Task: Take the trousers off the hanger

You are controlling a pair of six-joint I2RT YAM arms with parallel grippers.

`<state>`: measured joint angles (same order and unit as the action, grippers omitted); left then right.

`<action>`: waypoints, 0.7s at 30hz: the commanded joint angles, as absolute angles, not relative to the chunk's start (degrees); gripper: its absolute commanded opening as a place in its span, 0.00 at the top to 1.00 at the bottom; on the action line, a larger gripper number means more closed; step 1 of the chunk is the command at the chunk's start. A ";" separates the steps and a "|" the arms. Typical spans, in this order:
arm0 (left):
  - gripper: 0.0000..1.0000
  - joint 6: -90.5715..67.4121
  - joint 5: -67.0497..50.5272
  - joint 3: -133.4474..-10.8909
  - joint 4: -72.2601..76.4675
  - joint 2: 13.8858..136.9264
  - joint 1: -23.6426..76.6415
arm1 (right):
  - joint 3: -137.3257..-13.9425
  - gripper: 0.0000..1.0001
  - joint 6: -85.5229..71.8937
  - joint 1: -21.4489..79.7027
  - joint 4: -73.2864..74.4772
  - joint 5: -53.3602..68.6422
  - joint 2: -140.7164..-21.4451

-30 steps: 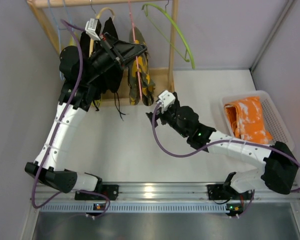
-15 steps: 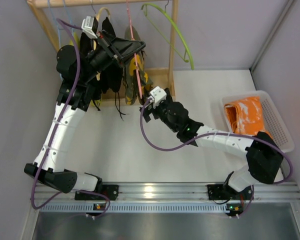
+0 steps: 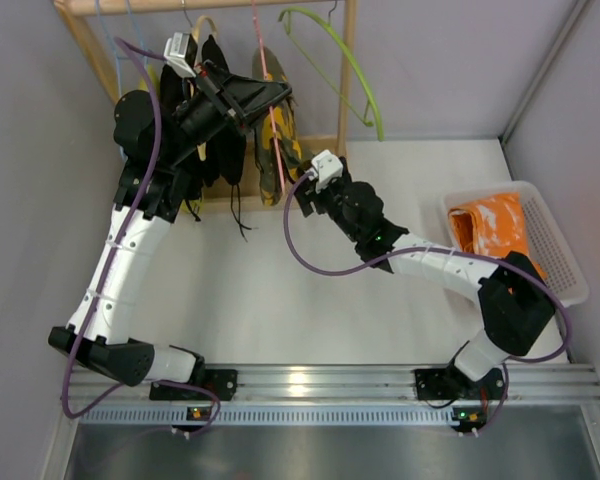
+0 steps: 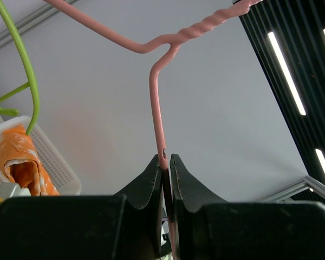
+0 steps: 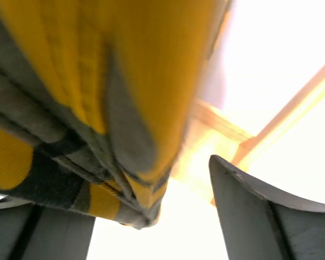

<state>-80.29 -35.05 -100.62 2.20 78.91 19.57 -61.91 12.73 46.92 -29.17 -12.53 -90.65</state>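
Left wrist: left fingers (image 4: 151, 181) clamped on hanger (image 4: 156, 108); right wrist: right fingers (image 5: 249, 200) apart around trousers (image 5: 97, 81). We fear a shallow grip letting the hem slip.

We see two arms of one build. The left arm (image 3: 115, 260) and right arm (image 3: 450, 272) have white shells on the long links. Their joints, elbows and wrists sit in bulky black housings. A purple cable (image 3: 157, 110) runs along the left arm, and another (image 3: 286, 240) along the right. Each wrist carries a small white block (image 3: 180, 52) (image 3: 327, 168). We spot a green light (image 3: 378, 238) on the right forearm. The left gripper (image 4: 166, 158) has matte black fingers (image 4: 146, 181) tapering to narrow tips. The right gripper (image 5: 130, 211) has dark grey fingers (image 5: 249, 206) with bevelled edges.
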 commanded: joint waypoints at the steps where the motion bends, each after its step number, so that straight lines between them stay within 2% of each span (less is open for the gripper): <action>1: 1.00 -79.71 -33.75 -105.29 14.85 75.15 19.69 | -65.39 0.26 13.71 44.31 -31.99 -10.38 -89.91; 5: 1.00 -80.16 -33.58 -105.29 14.77 74.97 19.69 | -67.05 0.38 13.36 43.16 -31.73 -8.00 -90.35; 6: 1.00 -80.16 -33.57 -105.21 14.77 74.97 19.77 | -67.50 0.44 13.36 42.98 -31.55 -7.21 -90.44; 8: 1.00 -80.16 -33.49 -105.03 14.85 74.80 19.78 | -68.38 0.47 13.36 42.89 -31.73 -6.51 -90.70; 9: 1.00 -80.24 -33.49 -104.86 14.77 74.79 19.69 | -68.73 0.45 13.19 42.89 -31.73 -6.16 -90.88; 12: 1.00 -80.42 -33.40 -104.41 14.77 74.44 19.69 | -70.40 0.25 11.96 42.89 -30.85 -4.14 -91.14; 13: 1.00 -80.42 -33.40 -104.41 14.77 74.62 19.77 | -70.84 0.23 11.43 42.89 -30.24 -2.91 -91.40; 21: 1.00 -80.42 -33.13 -105.56 14.77 75.15 19.69 | -68.21 0.17 11.87 46.22 -28.74 1.15 -92.11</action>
<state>-81.43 -33.87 -100.73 2.52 78.48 19.57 -67.94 12.38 44.34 -27.40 -1.63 -91.81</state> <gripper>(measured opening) 0.132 0.821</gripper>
